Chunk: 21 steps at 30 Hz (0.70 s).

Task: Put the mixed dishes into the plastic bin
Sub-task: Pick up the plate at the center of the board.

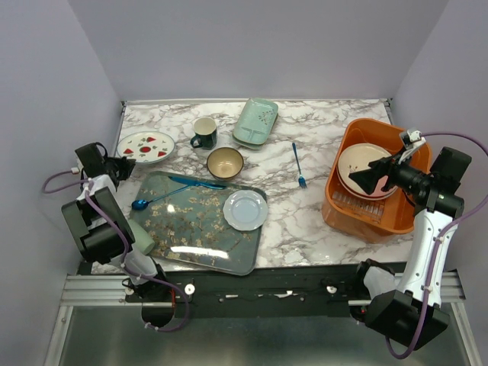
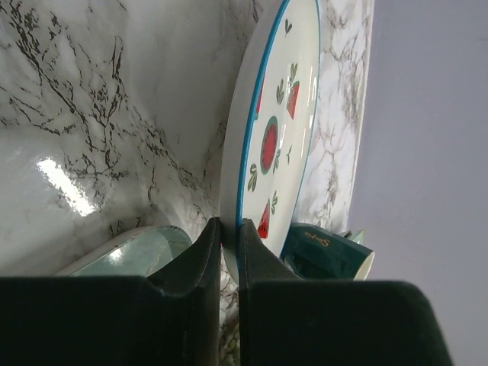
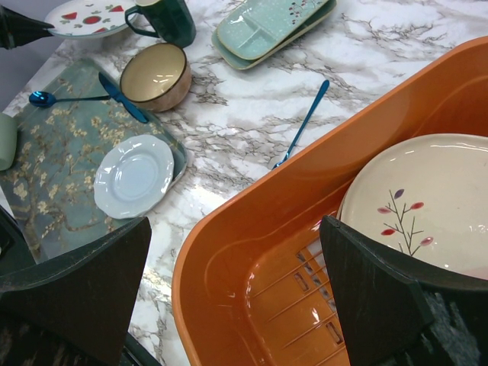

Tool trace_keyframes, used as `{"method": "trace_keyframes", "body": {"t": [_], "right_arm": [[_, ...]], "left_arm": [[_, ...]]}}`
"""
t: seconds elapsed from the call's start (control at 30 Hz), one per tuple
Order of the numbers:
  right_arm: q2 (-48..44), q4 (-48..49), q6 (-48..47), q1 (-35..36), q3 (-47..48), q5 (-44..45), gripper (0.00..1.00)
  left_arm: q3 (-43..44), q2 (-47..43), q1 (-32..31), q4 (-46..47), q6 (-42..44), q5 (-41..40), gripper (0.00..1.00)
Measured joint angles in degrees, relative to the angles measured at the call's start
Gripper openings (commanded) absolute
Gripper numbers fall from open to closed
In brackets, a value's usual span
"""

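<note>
On the marble table (image 1: 305,221), left gripper (image 2: 229,229) clamps the white plate (image 2: 271,114)

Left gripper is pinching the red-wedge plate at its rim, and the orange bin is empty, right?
No. The left gripper does pinch the red-wedge plate at its rim, but the orange bin holds a cream plate, as the right wrist view shows.

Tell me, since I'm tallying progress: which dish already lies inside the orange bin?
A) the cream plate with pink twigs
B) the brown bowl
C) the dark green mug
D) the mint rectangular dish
A: the cream plate with pink twigs lies inside the orange bin, while the brown bowl, dark green mug and mint rectangular dish sit out on the marble table.
</note>
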Motion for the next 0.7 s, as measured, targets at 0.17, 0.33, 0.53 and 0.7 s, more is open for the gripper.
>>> {"method": "trace_keyframes", "body": {"t": [0.17, 0.33, 0.53, 0.7], "right_arm": [[0.02, 0.00, 0.00, 0.00, 0.00, 0.00, 1.00], [0.00, 0.00, 0.00, 0.00, 0.00, 0.00, 1.00], [0.02, 0.00, 0.00, 0.00, 0.00, -0.02, 1.00], [0.02, 0.00, 0.00, 0.00, 0.00, -0.02, 1.00]], "left_arm": [[-1.20, -2.08, 0.61, 0.59, -0.90, 1.51, 0.00], [-1.49, -4.13, 0.94, 0.90, -2.08, 2.69, 0.00], [-2.29, -7.58, 1.01, 1.42, -3.21, 3.98, 0.00], [-3.39, -10.88, 1.03, 2.12, -4.48, 5.38, 0.00]]}}
